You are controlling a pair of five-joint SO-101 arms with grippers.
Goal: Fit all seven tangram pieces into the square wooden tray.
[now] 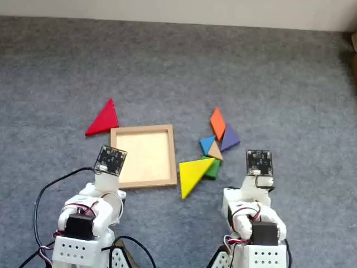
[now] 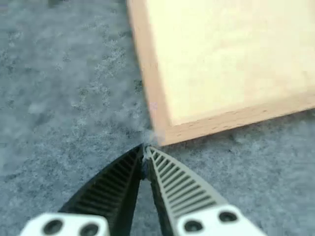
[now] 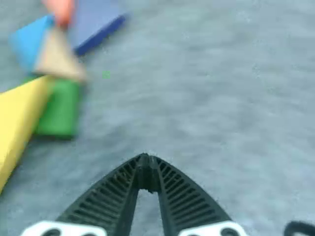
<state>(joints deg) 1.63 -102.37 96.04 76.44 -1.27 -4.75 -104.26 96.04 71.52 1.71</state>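
The square wooden tray [image 1: 114,156] lies empty on the grey carpet, its corner [image 2: 162,132] just ahead of my left gripper [image 2: 145,150], which is shut on nothing. A red triangle [image 1: 104,119] rests off the tray's far left corner. Right of the tray sit a yellow triangle [image 1: 193,173], a green piece [image 1: 213,169], a tan triangle [image 1: 214,149], a light blue triangle [image 1: 207,143], a purple triangle [image 1: 230,138] and an orange parallelogram [image 1: 218,123]. My right gripper [image 3: 147,160] is shut and empty, over bare carpet beside the green piece [image 3: 60,110] and yellow triangle [image 3: 19,118].
Grey carpet [image 1: 178,67] covers the whole work surface. A pale wall strip [image 1: 178,11] runs along the far edge. Both arm bases [image 1: 83,229] stand at the near edge, with black cables looping beside the left one.
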